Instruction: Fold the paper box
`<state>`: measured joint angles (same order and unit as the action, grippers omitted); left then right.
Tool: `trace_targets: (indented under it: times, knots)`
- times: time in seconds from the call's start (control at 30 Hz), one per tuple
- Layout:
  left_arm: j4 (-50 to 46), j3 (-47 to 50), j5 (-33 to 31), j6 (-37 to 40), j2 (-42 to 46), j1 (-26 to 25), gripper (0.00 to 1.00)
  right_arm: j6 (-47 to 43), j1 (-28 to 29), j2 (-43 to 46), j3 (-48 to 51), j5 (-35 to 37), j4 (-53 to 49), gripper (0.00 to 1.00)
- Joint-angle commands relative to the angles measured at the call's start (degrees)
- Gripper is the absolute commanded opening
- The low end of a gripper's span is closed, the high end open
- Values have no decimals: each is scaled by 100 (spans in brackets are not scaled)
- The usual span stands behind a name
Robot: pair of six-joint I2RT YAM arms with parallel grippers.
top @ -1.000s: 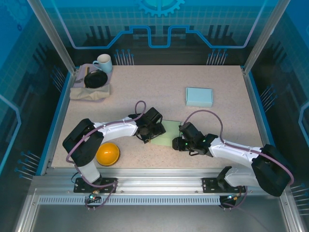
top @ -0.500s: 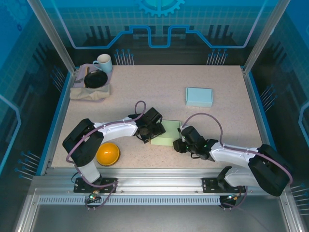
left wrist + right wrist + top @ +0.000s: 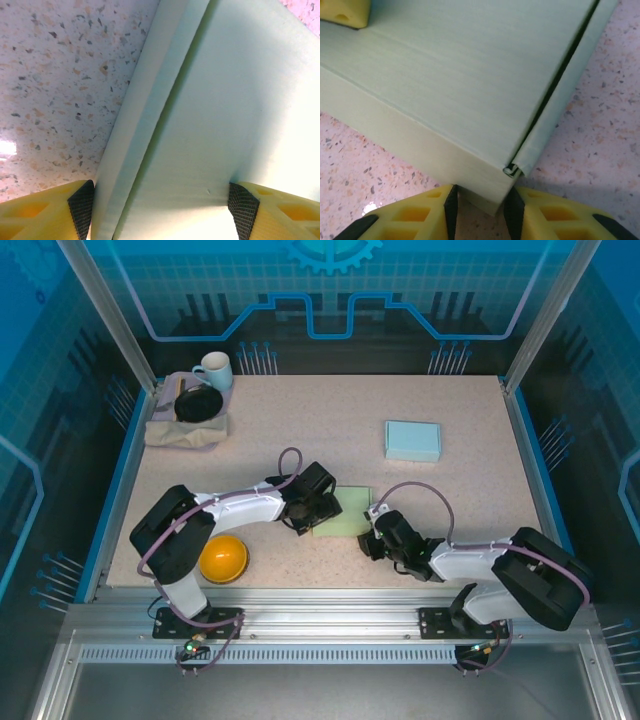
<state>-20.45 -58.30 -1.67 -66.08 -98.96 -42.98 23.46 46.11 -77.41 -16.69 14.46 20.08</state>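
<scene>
Grippers meet mid-frame: left gripper [image 3: 161, 202] clamps the green paper box [image 3: 343, 513], right gripper [image 3: 479, 207] pinches its corner.

Box: flat pale-green paper box [image 3: 345, 513] (mid-surface) between both tools
Left tool [image 3: 312, 517]: touching its left edge
Right tool [image 3: 372, 537]: at its near-right corner
</scene>
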Motion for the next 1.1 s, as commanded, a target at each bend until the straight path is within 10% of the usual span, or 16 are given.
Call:
trace_targets:
  times: [0.0, 1.07]
  knots:
    - [-372, 170, 141, 24, -252, -61, 74, -54, 52, -262, 78, 421, 394, 37]
    - [-1442, -491, -163, 1517, 410, -255, 84, 138, -1488, -778, -1439, -740, -1040, 41]
